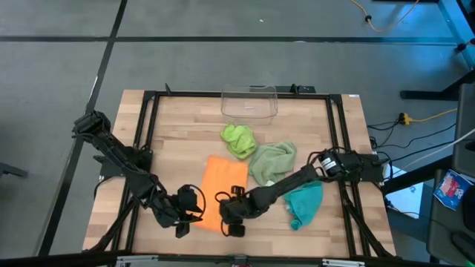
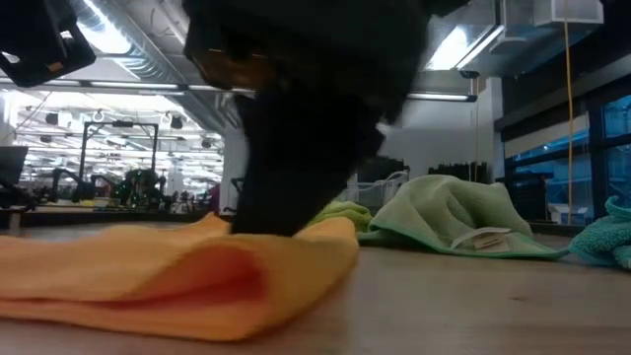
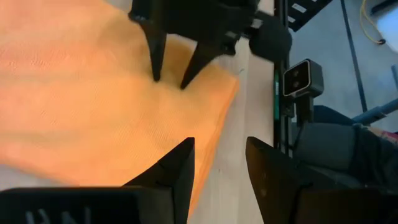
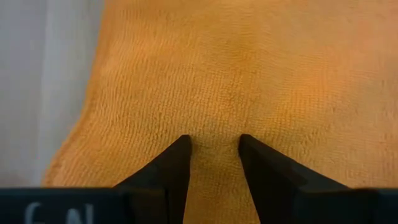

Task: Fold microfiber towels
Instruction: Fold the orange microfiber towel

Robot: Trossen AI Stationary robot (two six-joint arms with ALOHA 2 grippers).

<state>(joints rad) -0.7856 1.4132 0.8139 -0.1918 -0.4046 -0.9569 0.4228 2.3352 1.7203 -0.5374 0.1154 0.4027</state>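
Note:
The orange towel (image 1: pixel 221 191) lies folded on the table's near middle, its rounded fold (image 2: pixel 246 281) facing the low camera. My right gripper (image 4: pixel 214 146) stands open on it near its near right corner. My left gripper (image 3: pixel 217 168) hangs open over the towel's near edge, one finger above the cloth and one above bare wood, touching nothing. Behind lie the lime green towel (image 1: pixel 239 139), the sage green towel (image 1: pixel 272 163) with a white tag (image 2: pixel 480 239), and the teal towel (image 1: pixel 306 202), all crumpled. My right gripper sets both open fingertips (image 3: pixel 155 76) on the top of the orange towel, close to its near right corner (image 3: pixel 231 84). The fingers slant down from the table's right. Nothing is pinched between them, and the towel lies flat on the table.
A clear plastic bin (image 1: pixel 249 102) stands at the far middle. A black frame (image 1: pixel 338 133) runs round the table. Bare wood shows left of the orange towel (image 1: pixel 174 159).

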